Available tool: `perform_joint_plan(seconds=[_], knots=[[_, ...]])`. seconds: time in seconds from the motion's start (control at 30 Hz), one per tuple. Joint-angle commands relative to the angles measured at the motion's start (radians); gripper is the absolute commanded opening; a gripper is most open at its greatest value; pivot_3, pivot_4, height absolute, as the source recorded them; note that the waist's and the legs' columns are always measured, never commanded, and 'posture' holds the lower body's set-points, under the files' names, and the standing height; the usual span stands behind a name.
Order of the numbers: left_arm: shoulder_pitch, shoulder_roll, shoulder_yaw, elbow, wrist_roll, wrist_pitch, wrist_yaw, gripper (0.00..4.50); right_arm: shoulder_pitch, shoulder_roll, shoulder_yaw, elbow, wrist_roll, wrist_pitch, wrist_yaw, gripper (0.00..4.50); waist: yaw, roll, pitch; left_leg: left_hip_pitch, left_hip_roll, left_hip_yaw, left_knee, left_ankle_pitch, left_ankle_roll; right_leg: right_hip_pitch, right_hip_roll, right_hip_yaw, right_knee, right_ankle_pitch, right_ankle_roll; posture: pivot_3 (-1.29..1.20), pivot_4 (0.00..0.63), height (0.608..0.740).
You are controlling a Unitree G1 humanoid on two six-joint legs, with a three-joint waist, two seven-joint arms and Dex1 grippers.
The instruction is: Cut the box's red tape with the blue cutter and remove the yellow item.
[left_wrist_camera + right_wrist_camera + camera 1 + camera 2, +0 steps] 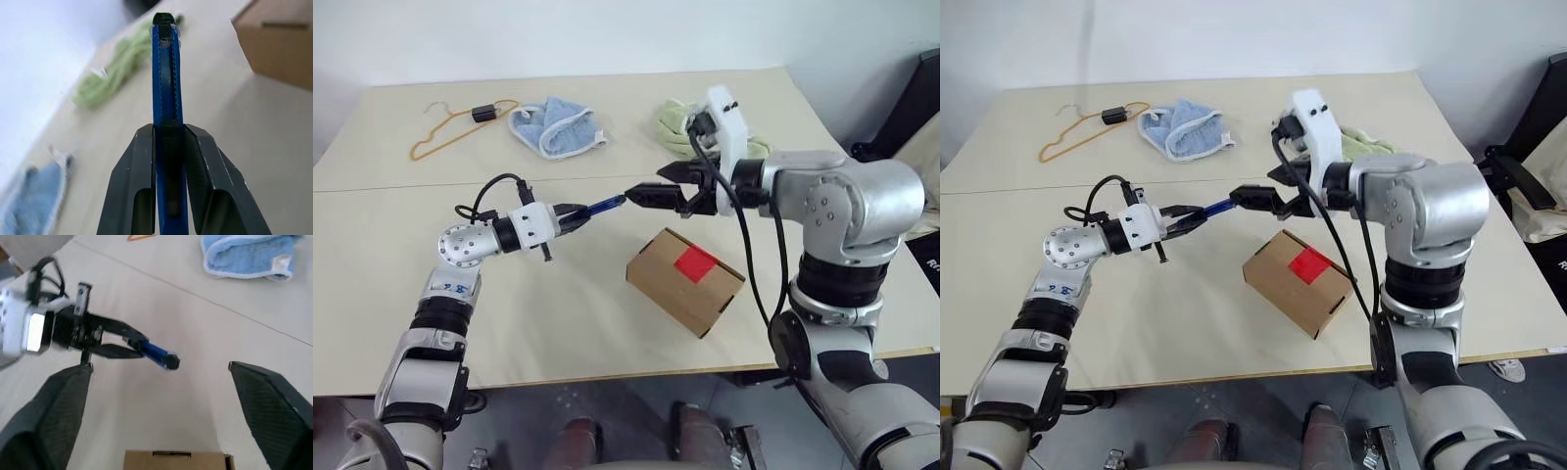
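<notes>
lab/test rm | bare white walls (607,34), plain worktable (558,323)

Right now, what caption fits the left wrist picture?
Left pincer shut on the blue cutter, box and green towel beyond.

Bright, even light with soft shadows on the table (607,333); wrist-view backgrounds blur.
</notes>
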Motion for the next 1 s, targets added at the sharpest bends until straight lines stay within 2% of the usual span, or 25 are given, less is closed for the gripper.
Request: perform_joint_plan(seconds=[0.03, 0.33, 0.67, 0.77, 1.0], knots=[[-0.035, -0.017, 0.004, 0.019, -0.001, -0.059, 0.028, 0.72, -0.037, -0.005, -0.025, 0.033, 0.053, -0.006, -0.027, 4.47, -0.001, 0.0, 0.0, 0.0, 0.0, 0.0, 0.0, 0.0, 0.0, 0.0, 0.0, 0.0, 0.0, 0.0, 0.0, 0.0, 0.15, 0.74], [-0.057, -0.076, -0.002, 0.007, -0.046, -0.091, -0.004, 0.72, -0.031, -0.051, 0.081, 0.176, 0.121, -0.159, -0.02, 4.47, -0.004, 0.0, 0.0, -0.001, 0.0, 0.0, 0.0, 0.0, 0.0, -0.001, 0.0, 0.0, 0.0, 0.0, 0.0, 0.0, 0.15, 0.74], [-0.06, -0.073, 0.0, -0.002, -0.052, -0.096, -0.016, 0.72, -0.057, -0.085, 0.16, 0.294, 0.155, -0.259, -0.001, 4.47, -0.004, 0.0, 0.0, -0.001, 0.0, 0.0, 0.001, 0.0, 0.0, -0.001, 0.0, 0.0, -0.001, 0.0, 0.001, 0.0, 0.15, 0.74], [-0.054, -0.072, -0.001, -0.011, -0.055, -0.095, -0.019, 0.72, -0.064, -0.086, 0.166, 0.316, 0.162, -0.279, -0.004, 3.9, -0.003, 0.0, 0.0, -0.001, 0.0, 0.0, 0.001, 0.0, 0.0, -0.001, 0.0, 0.0, -0.001, 0.0, 0.001, 0.0, 0.15, 0.74], [-0.051, -0.074, -0.001, -0.018, -0.058, -0.094, -0.024, 0.72, -0.076, -0.094, 0.195, 0.33, 0.176, -0.306, 0.018, 1.53, -0.004, 0.0, 0.0, -0.001, 0.0, 0.0, 0.001, 0.0, 0.0, -0.001, 0.0, 0.0, -0.001, 0.0, 0.001, 0.0, 0.15, 0.74]])
